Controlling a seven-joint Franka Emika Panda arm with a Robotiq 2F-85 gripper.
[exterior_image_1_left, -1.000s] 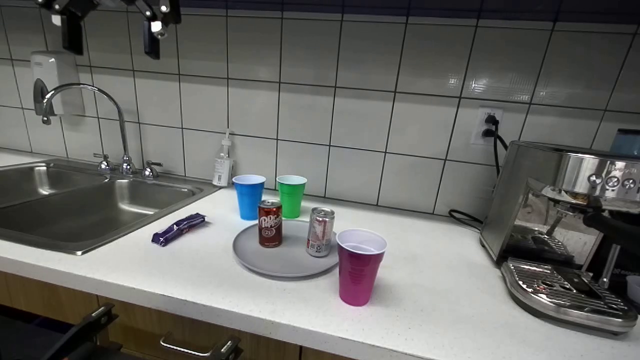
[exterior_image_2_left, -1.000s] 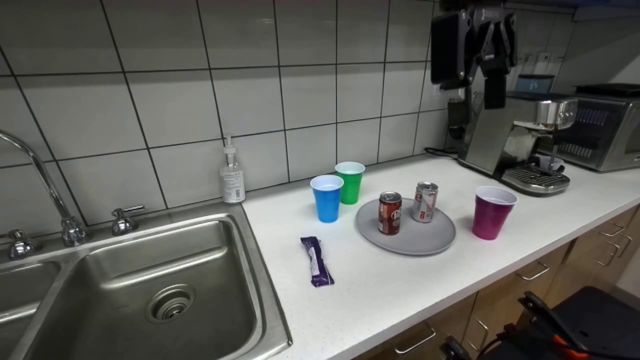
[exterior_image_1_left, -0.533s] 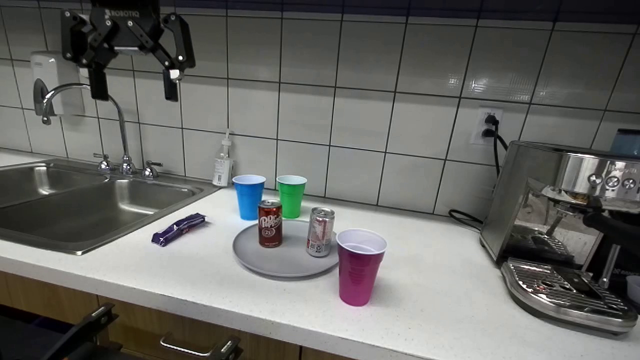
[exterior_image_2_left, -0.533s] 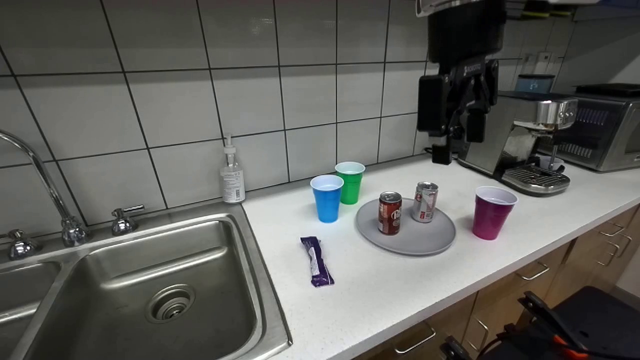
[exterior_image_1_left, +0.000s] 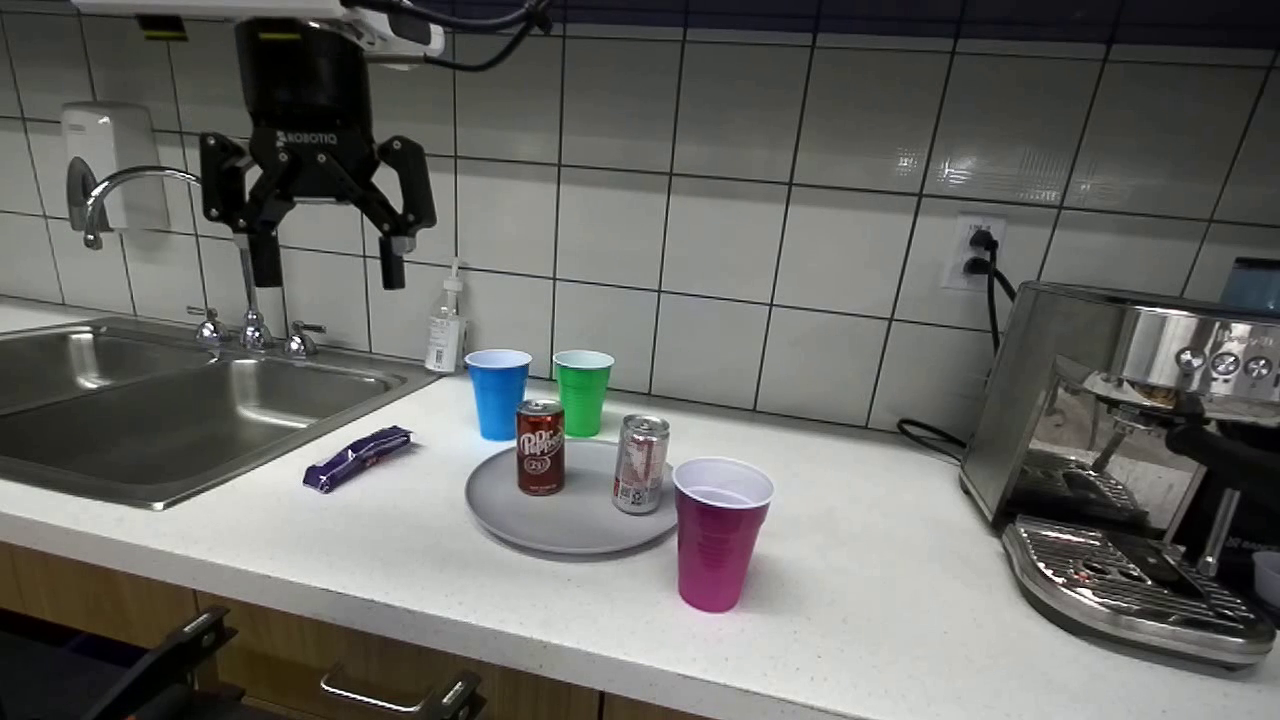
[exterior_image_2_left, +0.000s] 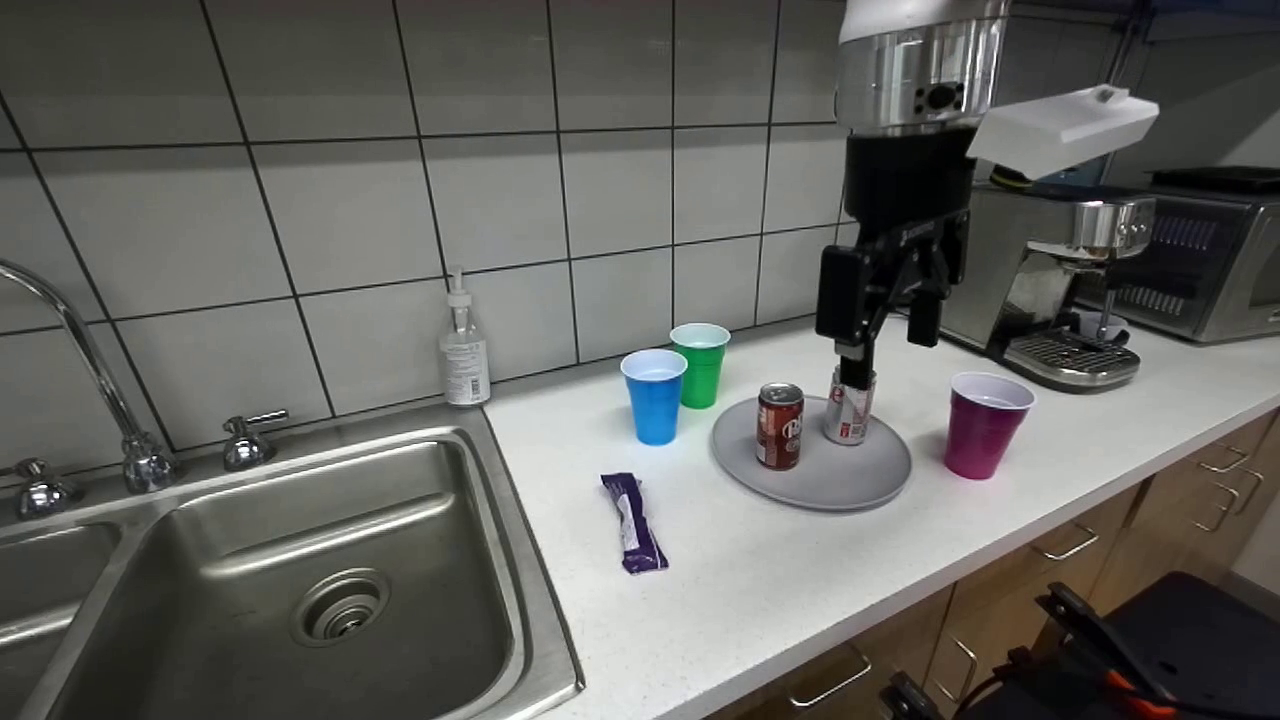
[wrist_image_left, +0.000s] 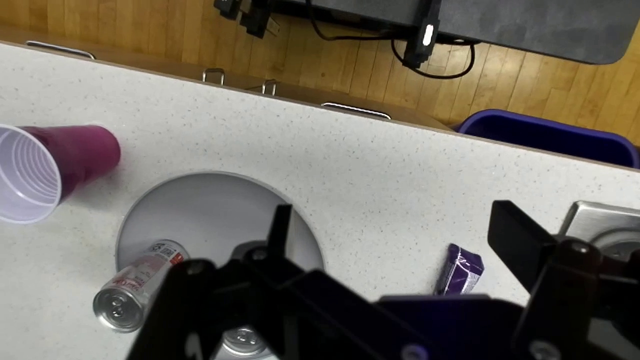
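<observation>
Hovering well above a speckled white kitchen counter (exterior_image_1_left: 860, 590), your gripper (exterior_image_1_left: 329, 280) has its two fingers spread wide apart. In the wrist view, a purple-wrapped bar (wrist_image_left: 461, 270) shows within the gap between them, lying on the counter below. Take the round grey plate (exterior_image_1_left: 570, 530) in an exterior view as your clock's centre. The bar lies at nine o'clock, near the rim of a stainless-steel double sink (exterior_image_1_left: 170, 430). On the plate, a Dr Pepper can (exterior_image_1_left: 540, 455) stands upright toward nine, a silver can (exterior_image_1_left: 641, 465) toward three. A blue plastic cup (exterior_image_1_left: 497, 400) stands between ten and eleven, a green cup (exterior_image_1_left: 584, 395) at twelve, a magenta cup (exterior_image_1_left: 715, 550) at four, an espresso machine (exterior_image_1_left: 1085, 340) farther off at three. White wall tiles (exterior_image_1_left: 725, 240) with dark grout rise at twelve; brown wooden cabinets (exterior_image_1_left: 290, 640) sit below the counter's front edge. Plank flooring (wrist_image_left: 165, 30) shows at twelve in the wrist view.
</observation>
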